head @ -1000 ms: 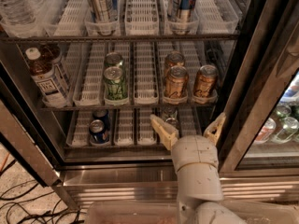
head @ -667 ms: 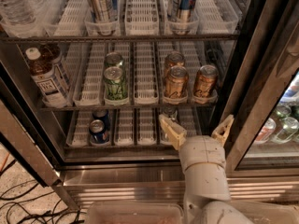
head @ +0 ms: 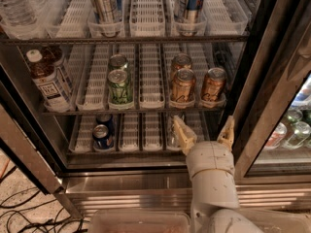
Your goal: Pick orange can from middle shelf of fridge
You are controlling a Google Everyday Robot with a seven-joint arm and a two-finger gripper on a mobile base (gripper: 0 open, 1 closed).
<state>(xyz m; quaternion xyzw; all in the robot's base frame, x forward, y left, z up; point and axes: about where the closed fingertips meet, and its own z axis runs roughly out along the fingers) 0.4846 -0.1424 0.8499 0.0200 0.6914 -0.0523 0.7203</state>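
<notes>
1. Nudged the claw [head: 205,135] toward 3 o'clock over the last second; now moving slowly, spread wide, gripping nothing.
2. Hovers at 6 o'clock of the orange can [head: 214,84], upright at the front edge of the middle shelf [head: 146,109] in the fridge [head: 260,81].
3. Lined up, probably; still needs lifting toward 12 o'clock before closing.

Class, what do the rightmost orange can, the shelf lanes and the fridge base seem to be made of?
Rightmost orange can: likely aluminium, with glossy coppery sides and a silver lid. Shelf lanes: seemingly white plastic, matte and slatted. Fridge base: probably stainless steel, with a brushed grey sheen. The open gripper sits below the middle shelf.
</notes>
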